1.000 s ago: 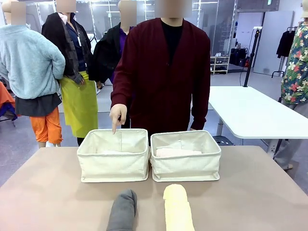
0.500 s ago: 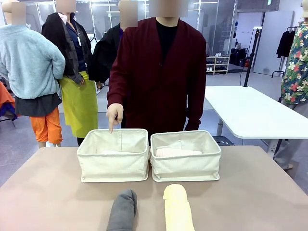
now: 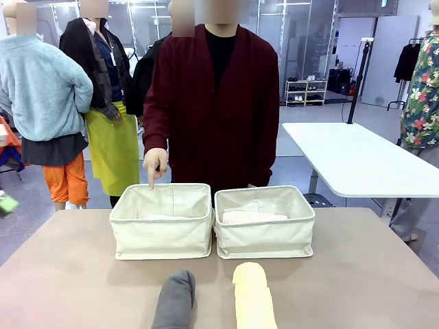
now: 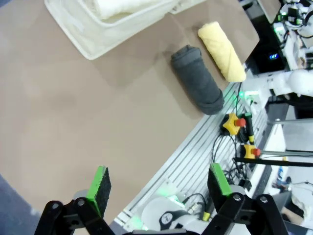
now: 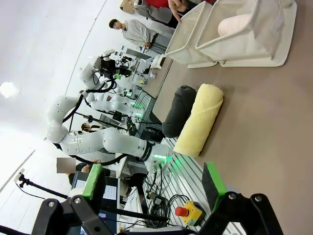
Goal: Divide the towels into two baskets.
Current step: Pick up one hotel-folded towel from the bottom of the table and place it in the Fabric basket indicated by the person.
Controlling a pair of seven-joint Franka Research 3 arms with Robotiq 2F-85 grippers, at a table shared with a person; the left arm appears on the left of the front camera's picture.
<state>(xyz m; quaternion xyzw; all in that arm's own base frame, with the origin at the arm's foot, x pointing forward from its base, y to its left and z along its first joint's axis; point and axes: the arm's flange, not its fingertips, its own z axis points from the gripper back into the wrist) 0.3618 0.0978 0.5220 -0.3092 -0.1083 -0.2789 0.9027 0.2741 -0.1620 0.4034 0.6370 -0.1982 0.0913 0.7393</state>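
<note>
The left gripper (image 4: 159,185) and the right gripper (image 5: 152,180) both hang with jaws apart, holding nothing. At the bottom centre of the front view, the dark grey towel (image 3: 175,298) and the pale yellow towel (image 3: 252,296) lie side by side on the table (image 3: 68,274). Behind them, mid-frame, the left basket (image 3: 161,236) holds the white towel (image 4: 122,7) and the right basket (image 3: 264,240) holds the pale pink towel (image 3: 254,217). The person's hand (image 3: 155,163) points down at the left basket. The task looks about half done. The next move is probably to close on one loose roll across its middle and lift it over that soft rim.
</note>
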